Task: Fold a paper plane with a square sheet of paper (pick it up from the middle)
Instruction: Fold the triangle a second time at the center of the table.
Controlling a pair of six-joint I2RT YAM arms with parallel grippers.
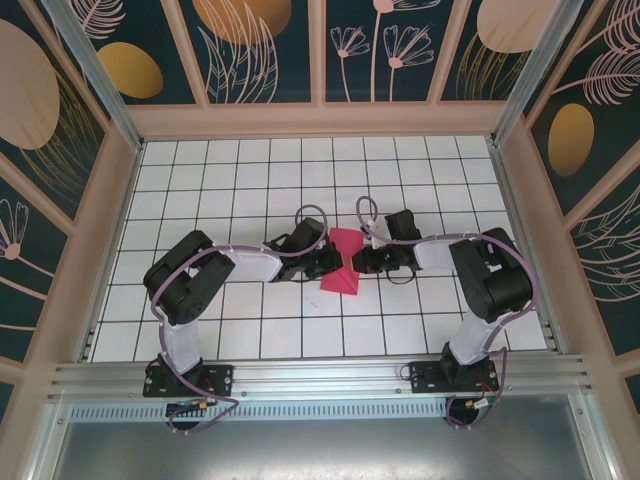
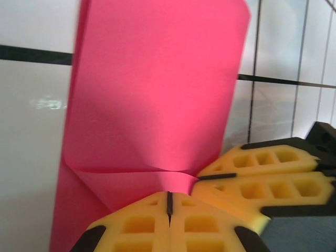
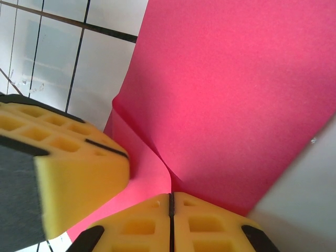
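We saw the magenta-pink sheet of thin paper (image 1: 341,262) between the two sets of jaws. It was pinched at its middle, so from above it made a bow-tie. One wing fanned out beyond the jaws and the other fanned back toward the arm bases. The left jaws were clamped on its waist from the left and the right jaws from the right, with the two sets nearly tip to tip.

In the left wrist view the yellow foam pads (image 2: 139,226) met along a dark seam, with the gathered paper caught at the top of it. Above them the sheet rose as a plain, smooth panel, and creases ran outward from the pinch. The right jaws' own pads (image 3: 210,226) were likewise pressed together on the paper.

We could not tell whether the sheet touched the white tiled bench (image 1: 200,180).
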